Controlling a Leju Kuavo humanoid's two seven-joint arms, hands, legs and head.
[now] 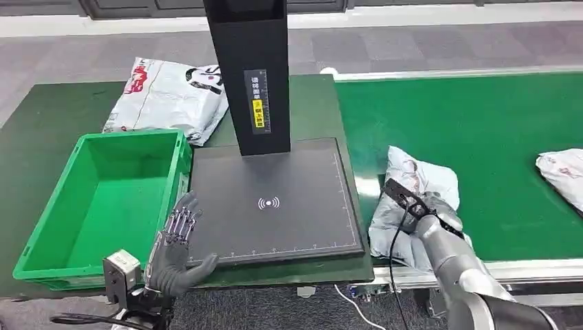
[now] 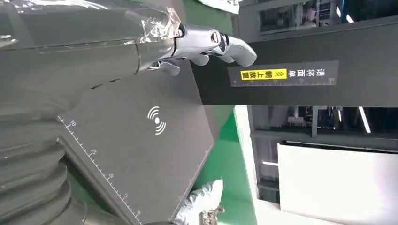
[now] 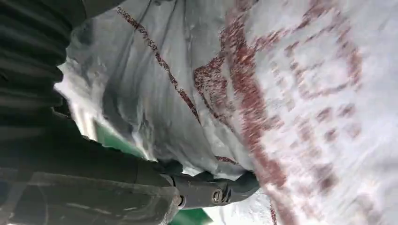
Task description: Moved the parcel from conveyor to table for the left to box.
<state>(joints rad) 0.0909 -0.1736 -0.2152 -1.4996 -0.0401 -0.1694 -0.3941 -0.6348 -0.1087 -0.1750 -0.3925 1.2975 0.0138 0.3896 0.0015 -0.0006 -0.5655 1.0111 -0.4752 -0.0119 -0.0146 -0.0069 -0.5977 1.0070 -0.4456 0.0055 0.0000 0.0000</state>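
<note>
Parcel first: a crumpled white plastic mailer bag with red print (image 1: 412,199) sat on the green conveyor belt (image 1: 481,137), right at its near-left end, just beside the flat black scanner pad with the white wireless symbol (image 1: 275,203) on the dark green table (image 1: 41,130). The open green plastic crate (image 1: 103,199) was left of the pad, and a second white mailer bag with red and black print (image 1: 168,96) lay behind it.

The key bit: the parcel's long axis ran away from the robot, and the right hand (image 1: 426,210) was on its middle, so it's clearly the nearer one. In the right wrist view the fingers (image 3: 220,187) pressed into the bag (image 3: 281,93), but I couldn't tell if it was actually gripped. The pad lay to the left of the parcel.

The left hand (image 1: 175,247) hovered at the pad's near-left corner, fingers spread, holding nothing.

Another white bag (image 1: 564,172) was cut off at the belt's right edge.
</note>
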